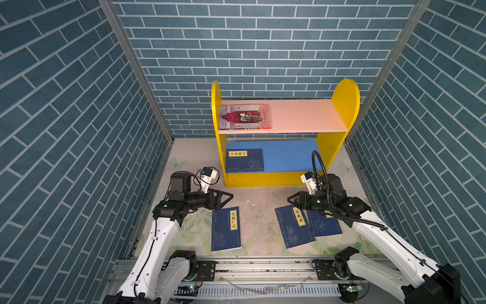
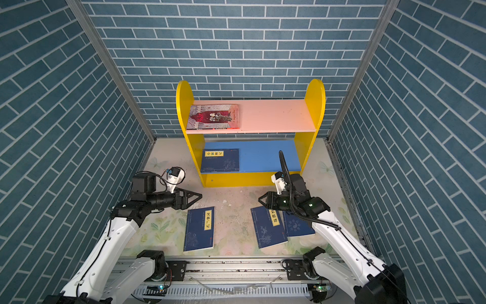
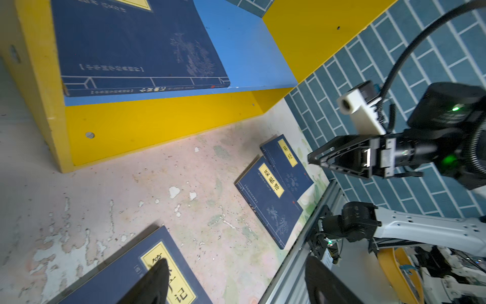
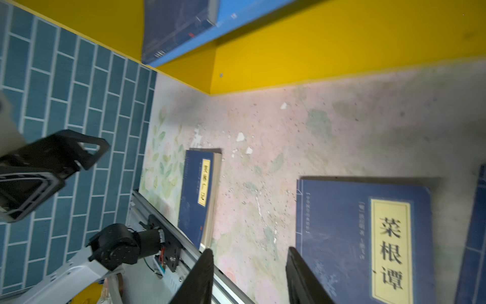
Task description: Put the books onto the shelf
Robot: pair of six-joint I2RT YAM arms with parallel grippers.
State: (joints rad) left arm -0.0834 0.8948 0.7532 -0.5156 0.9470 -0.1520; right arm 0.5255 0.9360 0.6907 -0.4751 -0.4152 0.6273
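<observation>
Two books (image 1: 226, 229) are on the shelf (image 1: 302, 115); three lie near the tabletop's (image 1: 257, 210) front edge. The left gripper (image 1: 230, 197) and right gripper (image 1: 289, 199) hover empty, jaws apart. Next, one should lower onto a book's edge.

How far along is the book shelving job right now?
Two of five are shelved: the grey-and-red book lies on the pink upper board, one navy book on the blue lower board. Nothing is in hand; left pincer and right pincer hang open, empty. Remaining: the lone navy book and the overlapping pair on the table.
</observation>
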